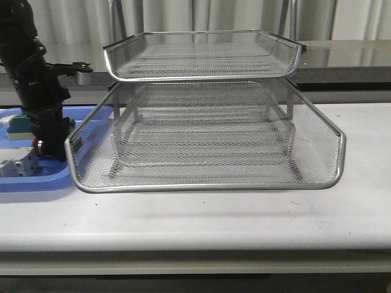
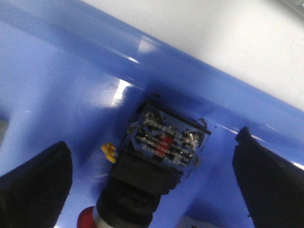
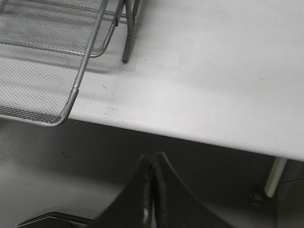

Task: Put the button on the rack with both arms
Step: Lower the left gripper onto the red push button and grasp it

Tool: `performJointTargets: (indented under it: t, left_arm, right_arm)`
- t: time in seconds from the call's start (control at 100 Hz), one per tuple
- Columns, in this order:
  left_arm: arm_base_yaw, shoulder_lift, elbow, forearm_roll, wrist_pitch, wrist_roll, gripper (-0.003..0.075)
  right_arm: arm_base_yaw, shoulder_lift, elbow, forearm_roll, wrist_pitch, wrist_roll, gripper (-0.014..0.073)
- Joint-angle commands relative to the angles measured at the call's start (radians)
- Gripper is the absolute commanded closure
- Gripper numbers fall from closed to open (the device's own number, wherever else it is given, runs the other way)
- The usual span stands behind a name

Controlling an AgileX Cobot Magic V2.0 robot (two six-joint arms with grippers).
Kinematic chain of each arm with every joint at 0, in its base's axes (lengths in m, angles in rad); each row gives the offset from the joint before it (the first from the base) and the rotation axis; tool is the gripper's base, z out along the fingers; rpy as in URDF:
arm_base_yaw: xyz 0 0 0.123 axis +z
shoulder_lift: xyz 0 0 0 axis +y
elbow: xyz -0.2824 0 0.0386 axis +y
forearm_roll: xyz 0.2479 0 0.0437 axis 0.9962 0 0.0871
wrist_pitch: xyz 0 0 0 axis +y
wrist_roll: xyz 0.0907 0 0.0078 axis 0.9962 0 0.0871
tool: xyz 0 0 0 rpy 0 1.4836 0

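Early going: left gripper [image 2: 152,185] spread wide around the button [image 2: 156,161] down in the blue tray [image 2: 57,95]. Right gripper [image 3: 152,199] pinched closed, empty, off the table edge. Nothing on the rack [image 1: 208,152] yet.

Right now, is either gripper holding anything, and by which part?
Nothing is held. The left gripper is open, its fingers either side of the button in the blue tray, not touching. The right gripper is shut, empty.

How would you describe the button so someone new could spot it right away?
Look left of the wire rack to the blue tray. The button lies there, between the open fingers of the left gripper. Its red cap and black round body set it apart from the pale block nearby.
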Motion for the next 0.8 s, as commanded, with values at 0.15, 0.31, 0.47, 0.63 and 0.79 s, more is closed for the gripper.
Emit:
performJointTargets:
  t: [0.15, 0.31, 0.47, 0.63, 0.79]
  left_arm:
    - [-0.005, -0.061, -0.031, -0.020, -0.010, 0.002, 0.0147]
    - [-0.005, -0.061, -0.031, -0.017, -0.010, 0.002, 0.0178]
    - [-0.005, -0.061, -0.031, -0.017, -0.010, 0.002, 0.0181]
    - [-0.005, -0.061, -0.031, -0.017, -0.010, 0.002, 0.0274]
    - [-0.005, -0.061, -0.031, -0.017, -0.006, 0.002, 0.0422]
  right_arm:
    - [0.001, 0.000, -0.024, 0.008, -0.055, 0.002, 0.0654]
    - [0.001, 0.000, -0.024, 0.008, -0.055, 0.002, 0.0654]
    - [0.001, 0.000, -0.024, 0.008, -0.055, 0.002, 0.0654]
    - [0.001, 0.000, -0.024, 0.008, -0.055, 0.002, 0.0654]
    - [0.001, 0.000, -0.024, 0.008, -0.055, 0.002, 0.0654]
